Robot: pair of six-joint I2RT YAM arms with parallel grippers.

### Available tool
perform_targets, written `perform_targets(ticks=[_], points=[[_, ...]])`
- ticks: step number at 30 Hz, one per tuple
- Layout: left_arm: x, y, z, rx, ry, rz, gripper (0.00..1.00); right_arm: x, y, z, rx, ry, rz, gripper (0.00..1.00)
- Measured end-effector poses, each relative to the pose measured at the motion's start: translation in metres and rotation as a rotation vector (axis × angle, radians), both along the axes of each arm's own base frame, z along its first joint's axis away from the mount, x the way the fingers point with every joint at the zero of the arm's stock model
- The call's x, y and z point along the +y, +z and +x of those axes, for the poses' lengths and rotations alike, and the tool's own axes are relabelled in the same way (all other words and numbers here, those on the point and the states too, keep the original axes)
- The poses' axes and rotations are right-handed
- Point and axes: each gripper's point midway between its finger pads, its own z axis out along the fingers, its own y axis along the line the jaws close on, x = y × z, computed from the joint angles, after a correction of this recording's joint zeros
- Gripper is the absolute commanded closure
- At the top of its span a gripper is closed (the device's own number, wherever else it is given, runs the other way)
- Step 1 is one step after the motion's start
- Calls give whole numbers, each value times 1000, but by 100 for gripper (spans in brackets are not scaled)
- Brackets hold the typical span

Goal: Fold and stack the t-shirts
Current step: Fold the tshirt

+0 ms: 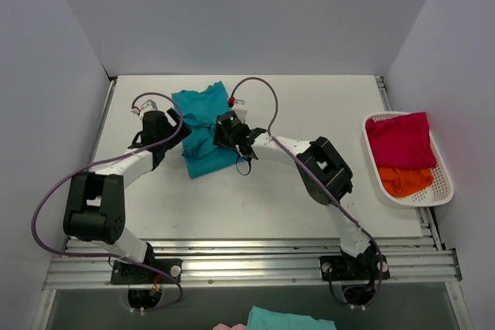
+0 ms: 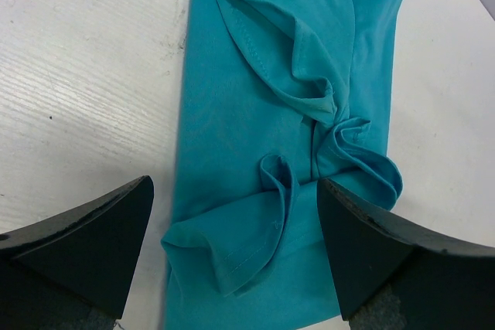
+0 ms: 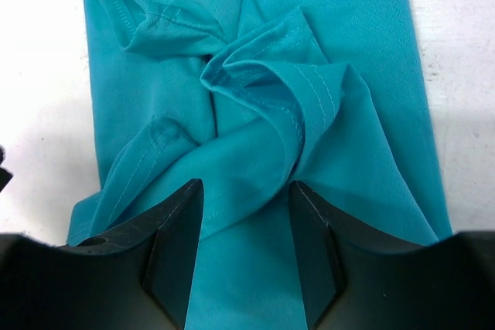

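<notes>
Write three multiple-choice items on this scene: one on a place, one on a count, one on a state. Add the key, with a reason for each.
1. Where does the white basket stand?
A. at the right edge of the table
B. between the two arms
C. at the far left corner

2. How many shirts lie in the basket?
A. one
B. two
C. three

3. What state is the left gripper in?
A. shut on cloth
B. shut on nothing
C. wide open

Key:
1 A: the top view shows it at the right side of the tabletop.
2 B: a crimson-pink shirt and an orange shirt lie in it.
3 C: its fingers stand far apart, with the teal shirt showing between them.
</notes>
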Motion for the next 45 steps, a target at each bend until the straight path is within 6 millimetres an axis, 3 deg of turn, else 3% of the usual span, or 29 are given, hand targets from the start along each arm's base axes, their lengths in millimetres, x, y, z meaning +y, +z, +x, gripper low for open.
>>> perform_targets(ticks=[5,9,17,30,33,34,36,37,42,45], points=[[3,0,1,-4,4,-2,5,-5,-15,9,19,-14,-14,62],[6,-2,1,-1,8,-5,5,-16,-17,17,25,-37,-20,78],[5,-8,4,4,3,-9,5,-29,-14,30,23,-69,-18,96],[8,-17,7,14,8,-12,5,-5,35,56,-50,-56,55,96],[9,-19,8,16,7,-15,5,8,39,74,-68,-52,77,87],[8,-21,8,19,4,-18,5,13,38,80,-71,-52,84,66],[7,-23,7,26,-3,-23,5,19,32,94,-77,-59,103,40],[7,-23,7,26,-6,-26,4,20,27,102,-74,-65,111,21],[2,-22,7,24,-29,-44,4,1,-16,144,-45,-138,131,12],[-4,-18,4,20,-52,-69,4,-15,-10,162,-63,-179,154,12]])
